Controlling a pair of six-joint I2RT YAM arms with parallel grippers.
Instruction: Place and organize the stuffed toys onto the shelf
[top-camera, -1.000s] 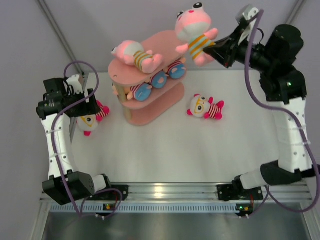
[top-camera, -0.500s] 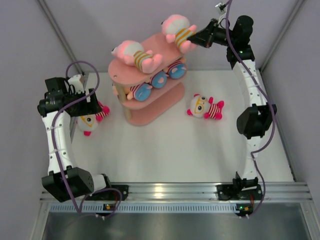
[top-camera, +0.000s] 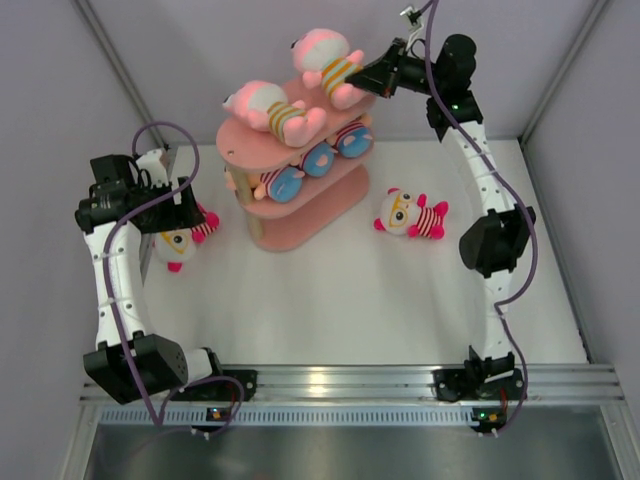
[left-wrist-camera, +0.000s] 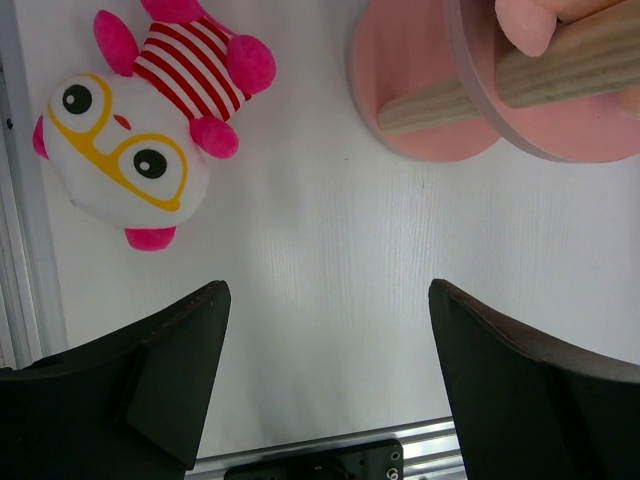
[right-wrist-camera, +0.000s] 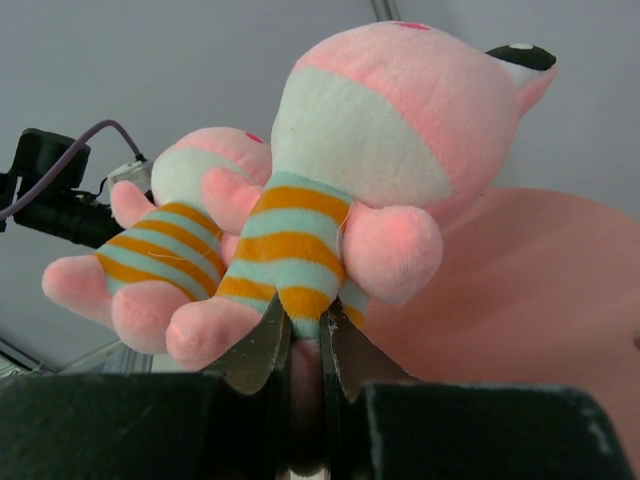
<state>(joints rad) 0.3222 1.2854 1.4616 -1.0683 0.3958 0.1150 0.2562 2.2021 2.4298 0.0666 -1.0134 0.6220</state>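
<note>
The right claw (top-camera: 360, 87) (right-wrist-camera: 305, 338) is clamped on the lower end of the held toy (top-camera: 325, 60) (right-wrist-camera: 345, 170), a pink doll with orange and pale stripes. Its long axis runs straight out from the jaws: legs at the fingertips, head at the far end. It hangs over the top board of the shelf (top-camera: 300, 228) (right-wrist-camera: 530, 290); whether it touches the board I cannot tell. Just left of the claw, a second toy (top-camera: 268, 108) (right-wrist-camera: 165, 240) with the same stripes lies along that board.

The left claw (top-camera: 183, 208) (left-wrist-camera: 325, 305) stands wide apart, holding nothing. Ahead of its left finger a red-striped toy (left-wrist-camera: 125, 150) (top-camera: 178, 240) lies face up on the table, feet pointing away from the claw. The shelf's foot (left-wrist-camera: 420, 70) is ahead of the right finger.
</note>
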